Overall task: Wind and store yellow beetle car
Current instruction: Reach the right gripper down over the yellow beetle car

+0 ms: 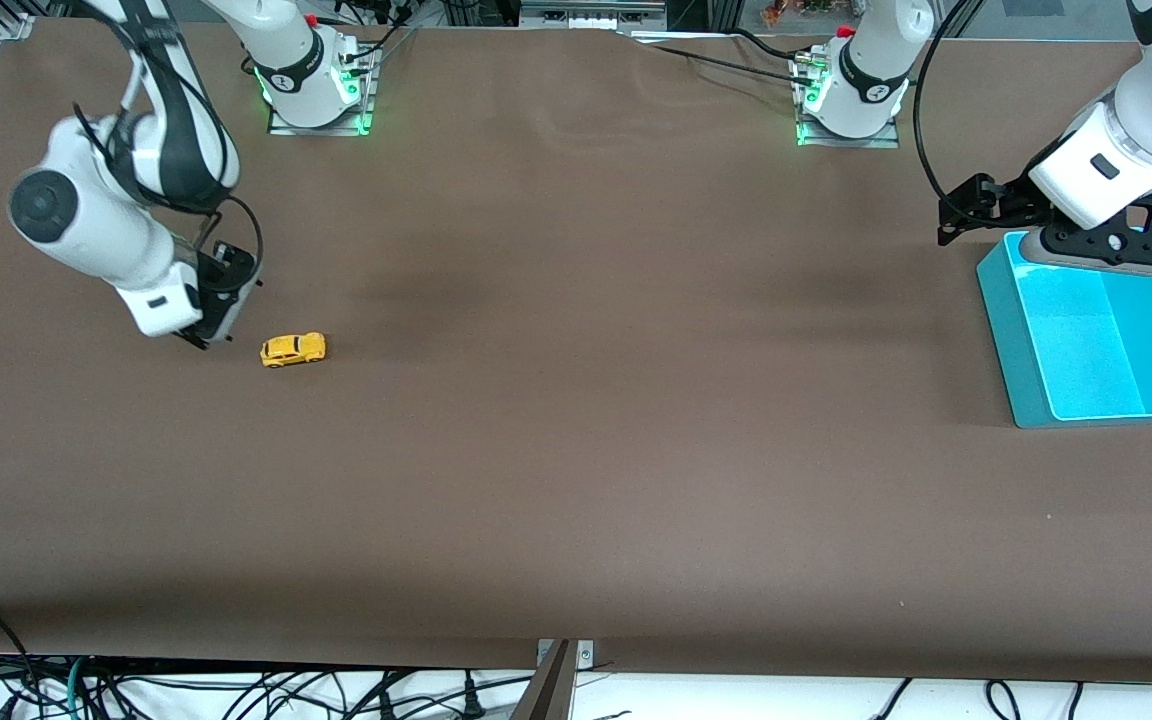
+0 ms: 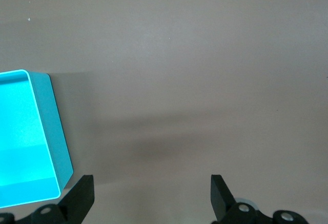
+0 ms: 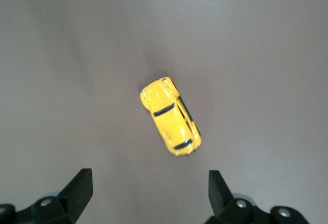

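Right wrist view, right gripper (image 3: 147, 190) fingers wide apart, empty, above yellow beetle car (image 3: 170, 116), left gripper (image 2: 152, 196) likewise spread, empty.

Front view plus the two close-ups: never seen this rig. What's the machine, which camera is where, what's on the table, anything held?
Two robot arms are bolted along one table edge. The front view looks down from across the table; each close-up comes from a camera on one arm's wrist, with that arm's two black fingertips at the picture's edge.

The right gripper is low beside the car, a small yellow toy standing on the brown table; its wrist view shows the car ahead of its open fingers, untouched. The left gripper waits, open, high up beside a turquoise bin at the left arm's end. Nothing is held.
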